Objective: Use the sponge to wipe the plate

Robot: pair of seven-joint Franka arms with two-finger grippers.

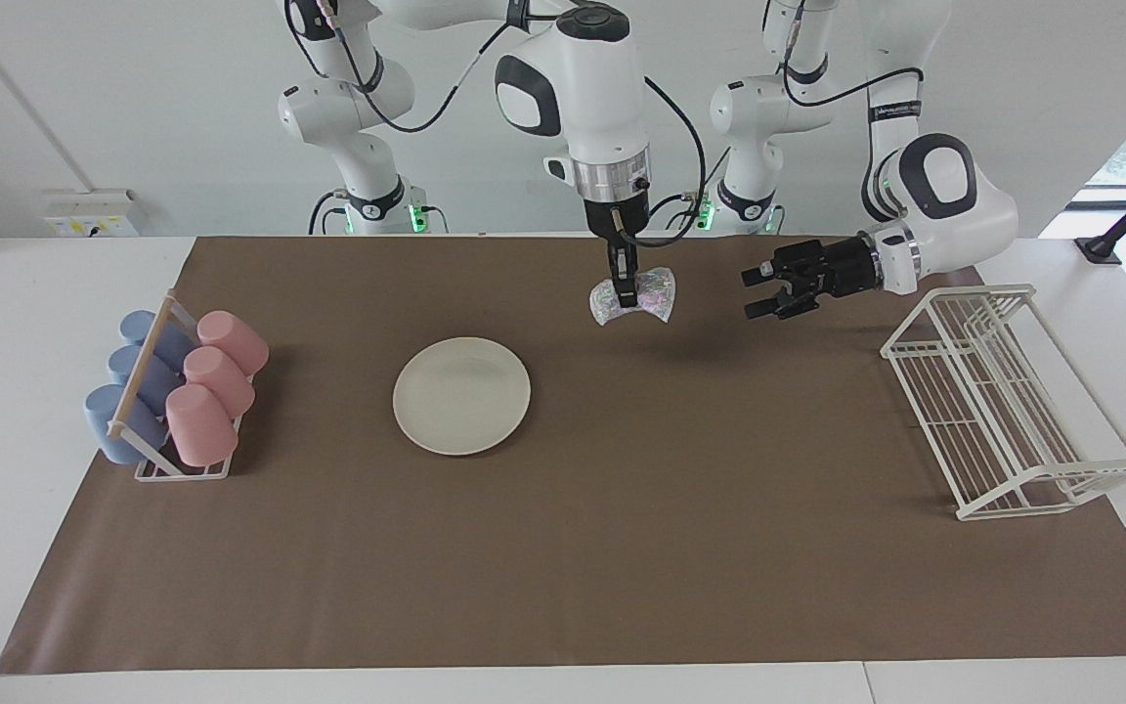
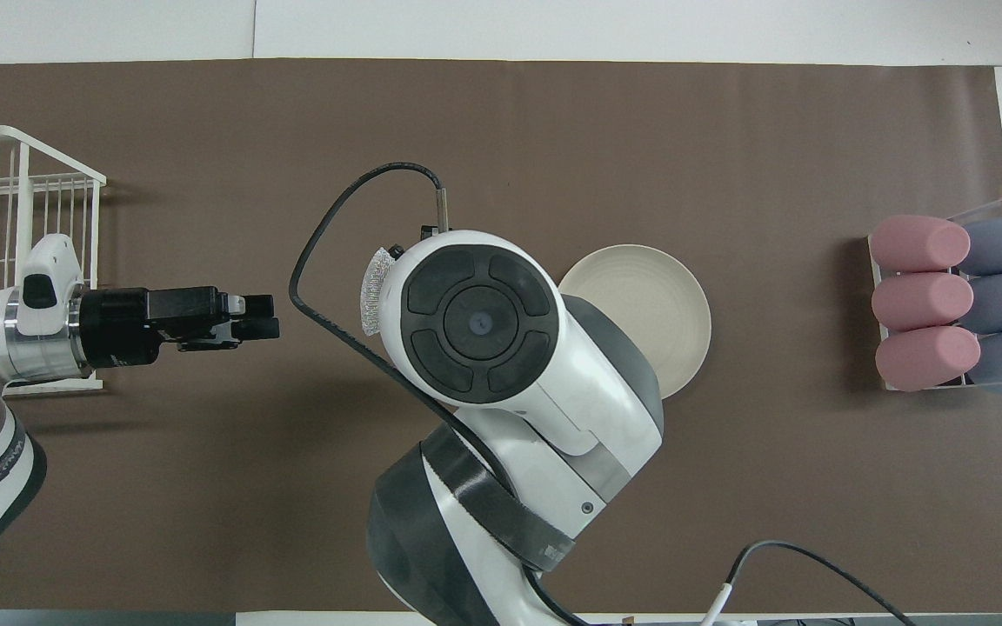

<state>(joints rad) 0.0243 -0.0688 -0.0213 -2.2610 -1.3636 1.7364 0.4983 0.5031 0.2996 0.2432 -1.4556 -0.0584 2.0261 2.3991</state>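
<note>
**Sponge held aloft beside the plate**

While the right tool [image 1: 627, 284] hangs pointing straight down over the brown mat [image 1: 622, 548], its fingers are pinched on the waist of the sponge [image 1: 633, 296], which is lifted clear of the worktop [image 1: 55, 293]. In the overhead view only an edge of the sponge [image 2: 373, 291] peeks out from under the right arm's wrist. The plate [image 1: 461, 395] lies flat on the mat, apart from the sponge and toward the right arm's end of the worktop; nothing touches it. The left tool [image 1: 757, 293] moves through the air, held level, its fingers spread and holding nothing, close to the white wire rack [image 1: 1003, 401] at the left arm's end. A small rack of pink and blue cups [image 1: 177, 391] stands at the right arm's end, well apart from the plate.
</note>
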